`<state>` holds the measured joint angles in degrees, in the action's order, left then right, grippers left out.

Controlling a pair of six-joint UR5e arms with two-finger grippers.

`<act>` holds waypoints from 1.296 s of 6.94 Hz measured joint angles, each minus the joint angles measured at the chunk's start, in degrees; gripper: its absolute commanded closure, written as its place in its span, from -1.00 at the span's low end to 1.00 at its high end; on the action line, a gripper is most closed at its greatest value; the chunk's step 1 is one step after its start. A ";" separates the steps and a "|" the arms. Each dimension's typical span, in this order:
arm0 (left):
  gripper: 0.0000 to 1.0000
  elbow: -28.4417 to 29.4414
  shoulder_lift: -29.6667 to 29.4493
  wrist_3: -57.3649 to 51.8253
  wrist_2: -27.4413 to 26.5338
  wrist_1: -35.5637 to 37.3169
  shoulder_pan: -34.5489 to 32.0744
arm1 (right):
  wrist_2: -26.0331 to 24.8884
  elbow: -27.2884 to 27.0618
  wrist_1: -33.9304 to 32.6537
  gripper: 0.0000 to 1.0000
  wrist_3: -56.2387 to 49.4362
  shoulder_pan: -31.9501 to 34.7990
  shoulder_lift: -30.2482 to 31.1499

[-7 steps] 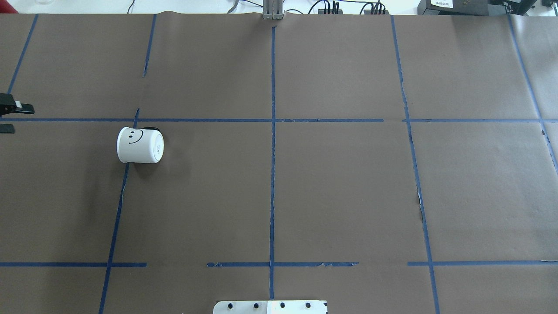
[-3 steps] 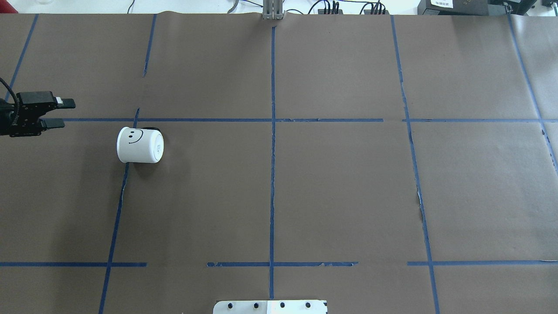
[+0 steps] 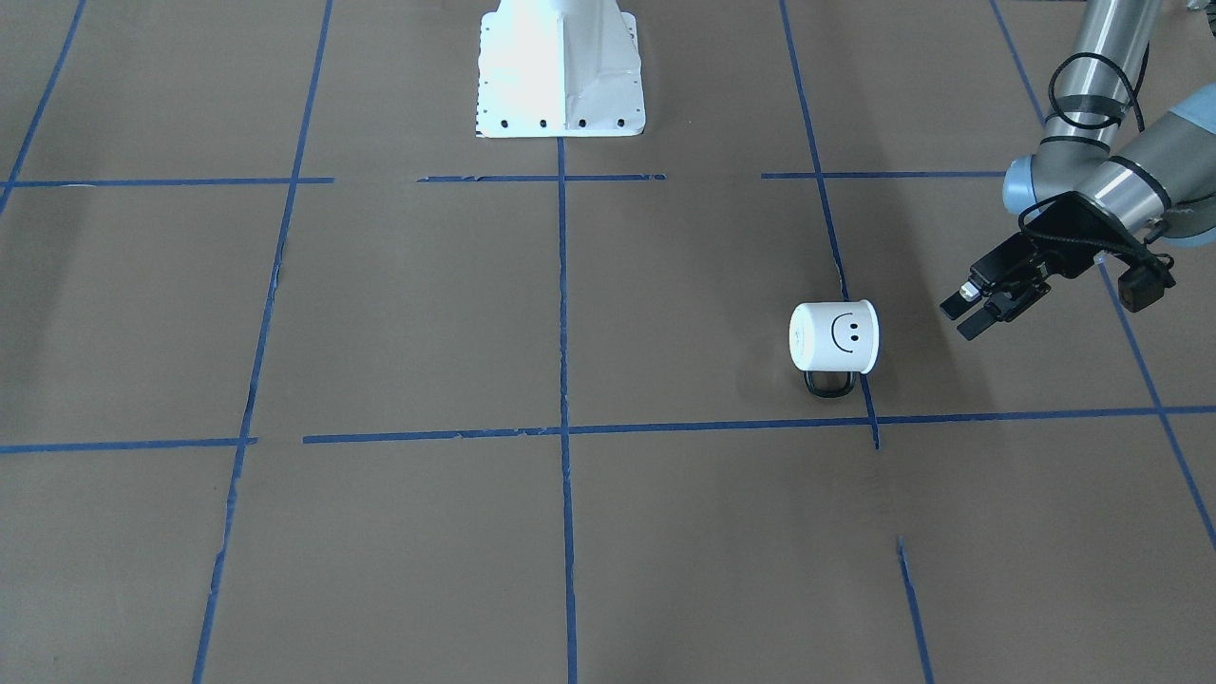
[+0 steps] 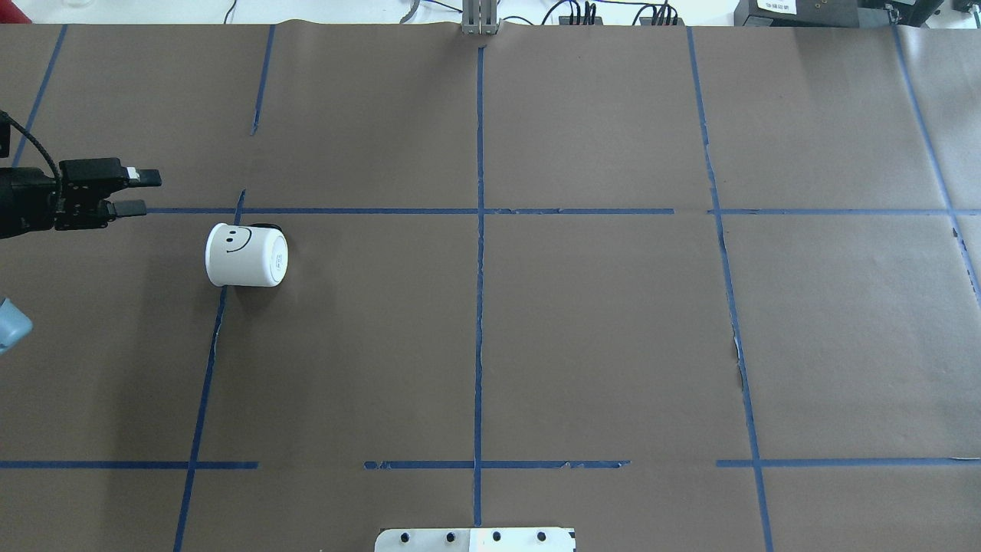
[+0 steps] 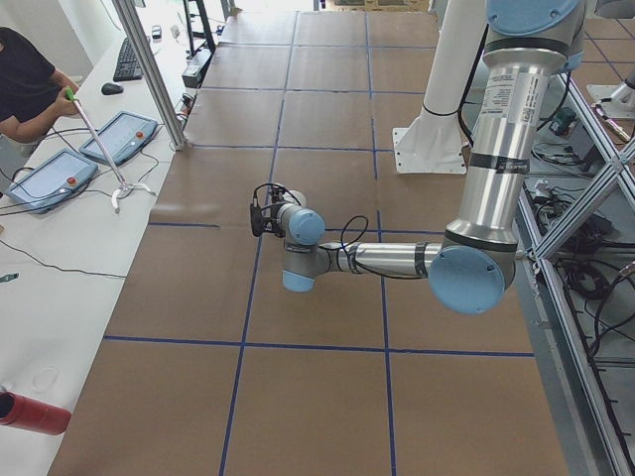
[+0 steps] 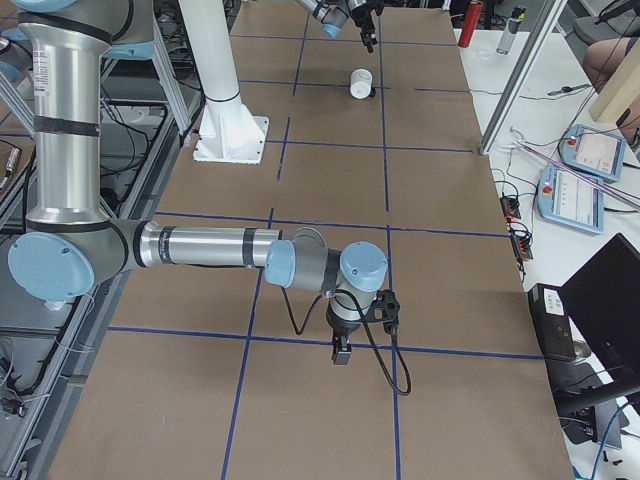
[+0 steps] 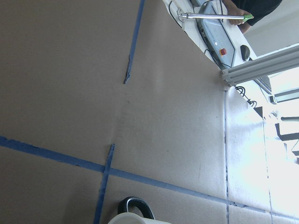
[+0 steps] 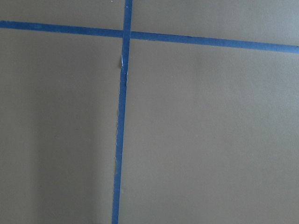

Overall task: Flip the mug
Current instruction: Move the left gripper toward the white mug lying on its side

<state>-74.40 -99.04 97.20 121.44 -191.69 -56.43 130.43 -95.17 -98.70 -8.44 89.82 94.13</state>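
Note:
The white mug [image 4: 246,255] lies on its side on the brown paper, smiley face up, its black handle [image 3: 828,383] flat on the table on the far side from the robot. Its open end faces the left gripper. It also shows in the front view [image 3: 834,336] and in the exterior right view [image 6: 361,83]. Its handle [image 7: 135,207] shows at the bottom of the left wrist view. My left gripper [image 4: 152,193] is open and empty, held above the table to the left of the mug and apart from it [image 3: 959,321]. My right gripper [image 6: 341,352] shows only in the exterior right view; I cannot tell its state.
Blue tape lines cross the brown paper. The white robot base plate [image 4: 475,539] sits at the near middle edge. A side table with teach pendants [image 5: 119,137], an operator and a red bottle [image 5: 35,413] lies beyond the table's far edge.
My left gripper has come in from the left edge of the overhead view, moving right toward the mug. The mug has not moved.

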 measured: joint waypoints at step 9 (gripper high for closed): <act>-1.00 9.75 -5.07 12.95 -4.19 -17.11 6.60 | 0.00 0.06 0.00 -1.00 0.00 0.00 0.00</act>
<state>-64.65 -104.11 110.16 117.25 -208.80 -49.82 130.43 -95.11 -98.70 -8.44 89.82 94.13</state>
